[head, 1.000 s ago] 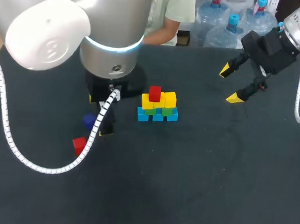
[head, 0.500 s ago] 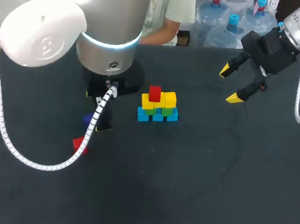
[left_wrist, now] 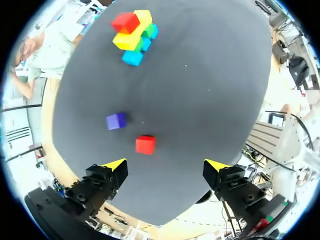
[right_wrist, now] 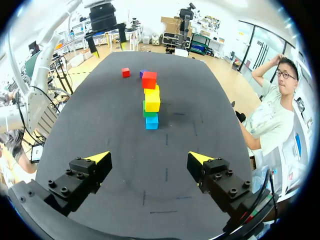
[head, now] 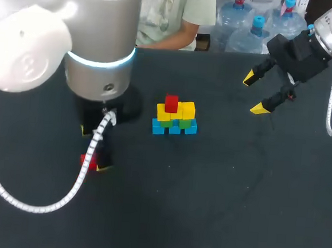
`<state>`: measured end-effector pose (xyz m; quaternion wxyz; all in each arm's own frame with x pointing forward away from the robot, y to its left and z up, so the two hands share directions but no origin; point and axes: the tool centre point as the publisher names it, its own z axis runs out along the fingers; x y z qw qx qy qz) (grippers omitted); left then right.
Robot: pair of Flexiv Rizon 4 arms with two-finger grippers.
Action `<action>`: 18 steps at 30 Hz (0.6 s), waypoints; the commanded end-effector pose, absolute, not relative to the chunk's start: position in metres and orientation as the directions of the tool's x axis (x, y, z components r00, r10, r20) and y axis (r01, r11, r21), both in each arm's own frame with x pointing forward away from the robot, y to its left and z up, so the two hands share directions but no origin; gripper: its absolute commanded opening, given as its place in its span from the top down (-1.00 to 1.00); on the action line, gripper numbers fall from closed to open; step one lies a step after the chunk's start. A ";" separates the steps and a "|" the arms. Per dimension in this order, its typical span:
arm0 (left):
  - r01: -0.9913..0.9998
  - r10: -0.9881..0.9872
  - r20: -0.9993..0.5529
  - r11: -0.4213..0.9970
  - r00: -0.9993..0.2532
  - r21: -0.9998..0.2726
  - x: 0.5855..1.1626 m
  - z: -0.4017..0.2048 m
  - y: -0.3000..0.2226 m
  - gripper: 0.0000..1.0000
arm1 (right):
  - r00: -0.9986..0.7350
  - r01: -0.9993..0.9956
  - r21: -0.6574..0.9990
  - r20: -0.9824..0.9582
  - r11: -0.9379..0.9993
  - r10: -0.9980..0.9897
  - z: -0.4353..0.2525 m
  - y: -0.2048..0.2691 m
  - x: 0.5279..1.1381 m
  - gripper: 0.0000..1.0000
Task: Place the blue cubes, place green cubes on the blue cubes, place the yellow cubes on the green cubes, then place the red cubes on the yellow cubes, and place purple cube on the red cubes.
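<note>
Head view: our left arm fills the left side of the table (head: 205, 207). Its left gripper (head: 94, 149) hangs over the loose red cube (head: 86, 159), toward the left edge. The purple cube is hidden here. The stack (head: 175, 118) sits near the table's middle, closer to the far edge: blue cubes at the bottom, green above them, yellow on those, one red on top. Our right gripper (head: 254, 93) is in the air by the far right corner, fingers spread wide, nothing in them.

Left wrist view: left gripper (left_wrist: 165, 165) is wide open and empty. The loose red cube (left_wrist: 145, 144) lies just ahead, within the span of the fingers but touching neither. The purple cube (left_wrist: 116, 120) is near it, apart. The stack (left_wrist: 134, 35) is well beyond.

Right wrist view: right gripper (right_wrist: 148, 157) is wide open and empty. The stack (right_wrist: 151, 102) stands ahead of it. The loose red cube (right_wrist: 125, 72) and purple cube (right_wrist: 142, 73) lie past the stack, under the left gripper (right_wrist: 105, 42).
</note>
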<state>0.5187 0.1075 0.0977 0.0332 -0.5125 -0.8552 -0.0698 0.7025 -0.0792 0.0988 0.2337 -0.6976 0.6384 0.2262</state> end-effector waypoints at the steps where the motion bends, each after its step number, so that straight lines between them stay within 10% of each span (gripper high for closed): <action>1: 0.899 0.886 0.152 0.430 -0.438 0.079 0.508 0.085 0.099 -1.00 | 0.083 -0.996 -0.038 -0.615 -0.076 -0.784 0.099 -0.079 0.702 -1.00; 18: 0.895 0.898 -0.003 0.440 -0.441 0.080 0.490 0.054 0.113 -1.00 | 0.083 -0.996 -0.038 -0.615 -0.076 -0.784 0.099 -0.079 0.702 -1.00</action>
